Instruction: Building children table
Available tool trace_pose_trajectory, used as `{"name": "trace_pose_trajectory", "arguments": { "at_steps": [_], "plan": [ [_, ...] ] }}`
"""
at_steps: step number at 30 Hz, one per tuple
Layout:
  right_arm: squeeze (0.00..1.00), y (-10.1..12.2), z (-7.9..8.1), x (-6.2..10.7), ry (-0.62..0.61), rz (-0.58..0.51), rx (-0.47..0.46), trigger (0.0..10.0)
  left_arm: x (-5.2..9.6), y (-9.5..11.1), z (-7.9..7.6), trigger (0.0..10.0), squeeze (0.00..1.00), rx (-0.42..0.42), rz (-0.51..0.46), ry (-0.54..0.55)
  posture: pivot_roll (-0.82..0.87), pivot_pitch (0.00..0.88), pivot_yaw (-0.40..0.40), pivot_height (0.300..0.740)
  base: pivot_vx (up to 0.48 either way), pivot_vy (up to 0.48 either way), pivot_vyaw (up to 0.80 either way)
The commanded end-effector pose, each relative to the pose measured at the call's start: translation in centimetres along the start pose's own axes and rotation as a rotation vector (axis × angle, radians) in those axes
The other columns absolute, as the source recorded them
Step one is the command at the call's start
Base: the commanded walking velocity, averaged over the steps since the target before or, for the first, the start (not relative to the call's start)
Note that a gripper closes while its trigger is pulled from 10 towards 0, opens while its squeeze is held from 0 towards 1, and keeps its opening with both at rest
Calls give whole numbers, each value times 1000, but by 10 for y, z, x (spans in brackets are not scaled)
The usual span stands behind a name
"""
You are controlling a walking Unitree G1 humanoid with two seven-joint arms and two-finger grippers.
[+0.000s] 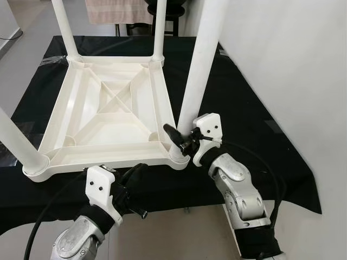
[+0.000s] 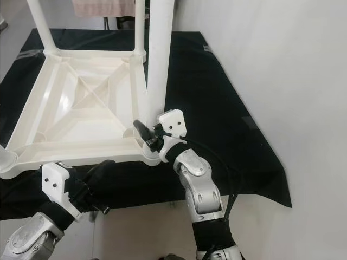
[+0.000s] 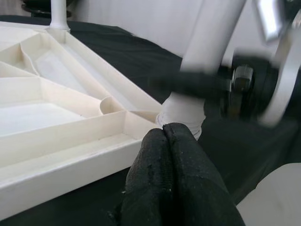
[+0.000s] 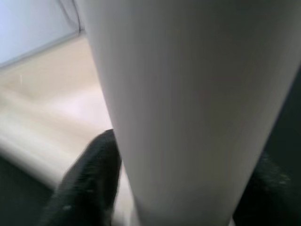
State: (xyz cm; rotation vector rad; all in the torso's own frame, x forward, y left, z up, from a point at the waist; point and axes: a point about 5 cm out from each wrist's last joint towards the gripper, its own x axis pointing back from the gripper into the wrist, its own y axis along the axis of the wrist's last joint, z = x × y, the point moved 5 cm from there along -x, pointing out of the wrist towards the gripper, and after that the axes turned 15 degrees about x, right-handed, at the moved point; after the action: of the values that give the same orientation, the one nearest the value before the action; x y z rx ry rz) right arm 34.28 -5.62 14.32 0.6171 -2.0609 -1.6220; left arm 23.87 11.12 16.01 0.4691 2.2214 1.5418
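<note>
A black cloth [image 1: 255, 124] covers a work table, and on it lies the children's table, upside down. Its white tabletop [image 1: 108, 108] rests face down with the ribbed underside showing. Four white legs stand up from its corner sockets: two far legs [image 1: 64, 24], one at the near left corner [image 1: 19, 142], and the near right leg [image 1: 201, 59], which is the one in hand.

The right claw [image 1: 181, 140] sits low on that near right leg, just above its socket [image 1: 178, 157], one black finger on either side of the tube. In the right wrist view the leg [image 4: 188, 108] passes between the dark fingers [image 4: 84, 183], so the claw seems to be pinching the leg.

The left claw [image 1: 135, 176] hovers just in front of the tabletop's near rim, its fingers [image 3: 174, 179] pressed together and carrying nothing.

The main risk appears to be the leg's seating. It looks slightly tilted, and a push off its axis could jam it in the socket or pop it out. Nothing pins the tabletop, so a hard push could tip or slide it on the cloth. That could loosen the other legs. With the grip so low, the tall tube can swing at its top. The smooth tube could also slip through the fingers.
</note>
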Motion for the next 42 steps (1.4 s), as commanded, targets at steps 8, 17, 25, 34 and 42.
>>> {"name": "trace_pose_trajectory", "arguments": {
  "at_steps": [8,17,25,34,42],
  "plan": [
    [0,38,17,5,356,-155,62,10000,-1,-7,1,10000,0,14,19,2,76,118,-109,740,0,0,0],
    [0,55,-10,7,759,-173,186,10000,-2,-9,2,10000,0,14,22,4,81,104,-105,740,0,0,0],
    [0,47,-34,3,718,-137,108,0,-2,-11,1,10000,0,15,24,5,92,106,-107,740,0,0,0],
    [0,36,-40,28,546,-126,119,0,0,-9,0,10000,0,17,23,3,67,121,-107,740,0,0,0],
    [0,-10,-4,7,-30,12,-65,0,2,-8,2,10000,0,16,24,4,62,125,-103,740,0,0,0]
  ]
}}
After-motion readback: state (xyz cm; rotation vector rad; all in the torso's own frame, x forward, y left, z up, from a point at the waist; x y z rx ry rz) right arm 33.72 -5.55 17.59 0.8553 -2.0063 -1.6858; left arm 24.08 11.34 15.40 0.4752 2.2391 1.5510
